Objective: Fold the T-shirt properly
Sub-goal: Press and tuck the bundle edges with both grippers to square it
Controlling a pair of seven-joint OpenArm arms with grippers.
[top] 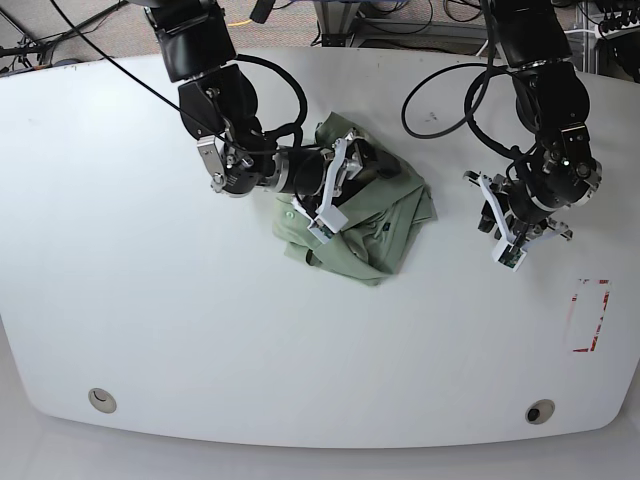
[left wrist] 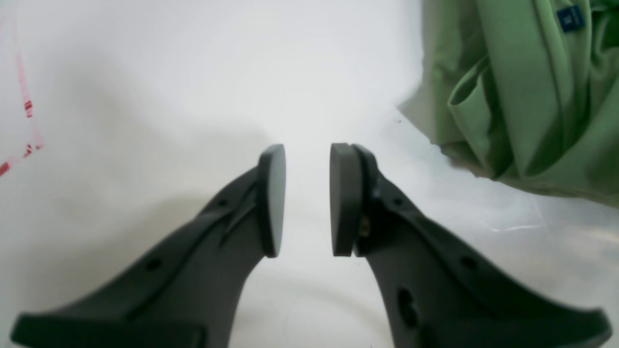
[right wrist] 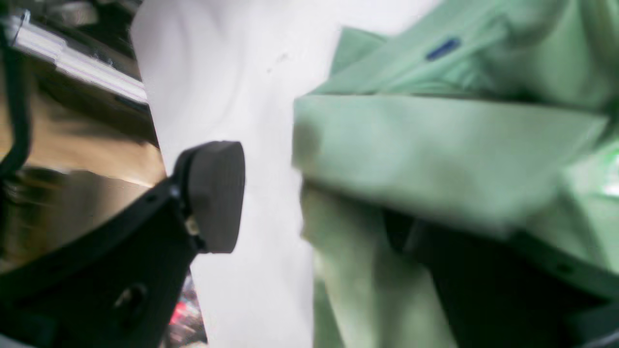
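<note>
- Foreground, white bench (top: 150,300): a red-marked rectangle (top: 589,315) lies near its front right corner.
- Mid-bench, the left gripper (left wrist: 307,198) hovers over bare surface, its fingers (left wrist: 346,198) parted by a narrow gap, holding nothing.
- Just beyond, the sage-green T-shirt (top: 365,225) lies bunched at centre; the right gripper (top: 345,180) sits among its folds, fingers (right wrist: 215,195) spread wide, one buried in cloth.

White worktop (top: 150,300) with a few marks.
A red tape outline (top: 589,315) sits near its right edge; two round holes (top: 100,400) lie along its front edge.
</note>
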